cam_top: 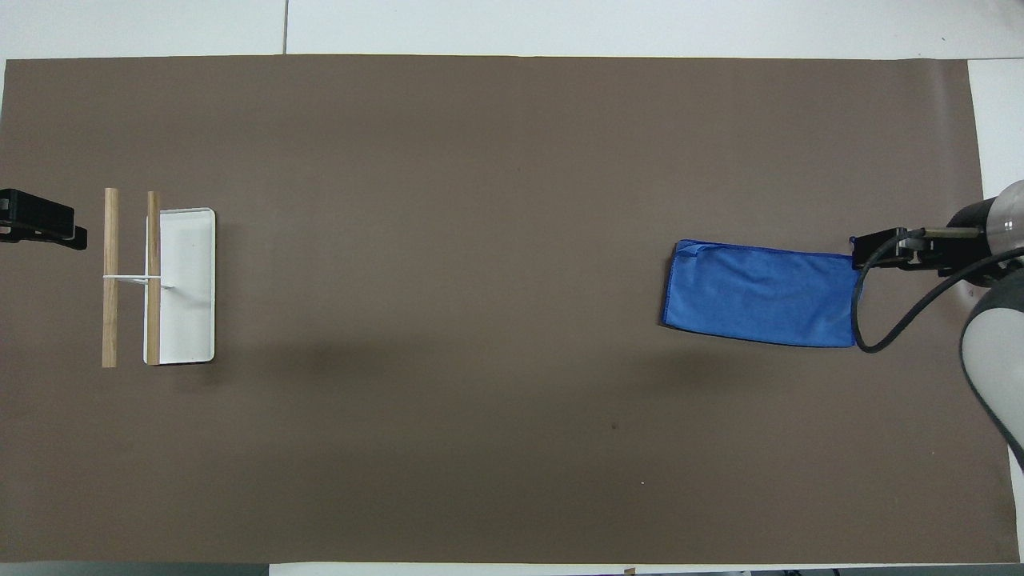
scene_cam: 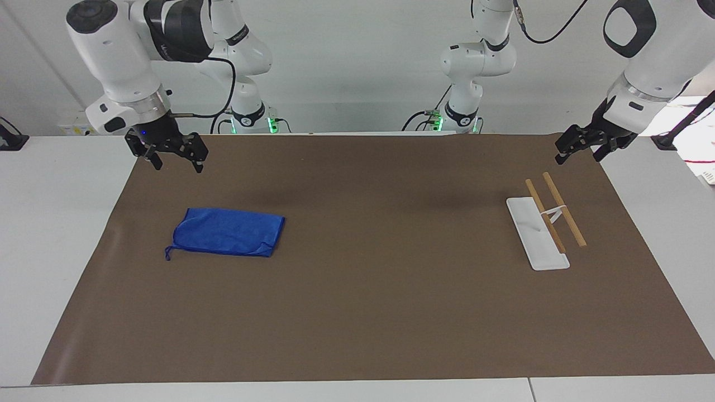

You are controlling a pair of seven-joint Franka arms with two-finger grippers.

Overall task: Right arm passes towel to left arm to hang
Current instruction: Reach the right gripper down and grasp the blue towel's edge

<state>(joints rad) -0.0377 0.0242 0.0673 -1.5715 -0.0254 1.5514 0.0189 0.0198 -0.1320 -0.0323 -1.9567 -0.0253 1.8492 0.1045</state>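
Note:
The blue towel (scene_cam: 226, 231) lies flat on the brown mat toward the right arm's end, its cord loop (scene_cam: 167, 254) at one corner. It also shows in the overhead view (cam_top: 760, 292). My right gripper (scene_cam: 179, 166), with its blue light, hangs open and empty in the air, apart from the towel. In the overhead view it (cam_top: 888, 248) covers the towel's loop corner. My left gripper (scene_cam: 578, 159) waits open and empty, raised beside the rack at the left arm's end, and shows in the overhead view (cam_top: 44, 226).
A towel rack with a white base (scene_cam: 536, 234) and two wooden bars (scene_cam: 564, 209) stands on the mat toward the left arm's end; it also shows in the overhead view (cam_top: 188, 284). The brown mat (scene_cam: 380, 290) covers most of the white table.

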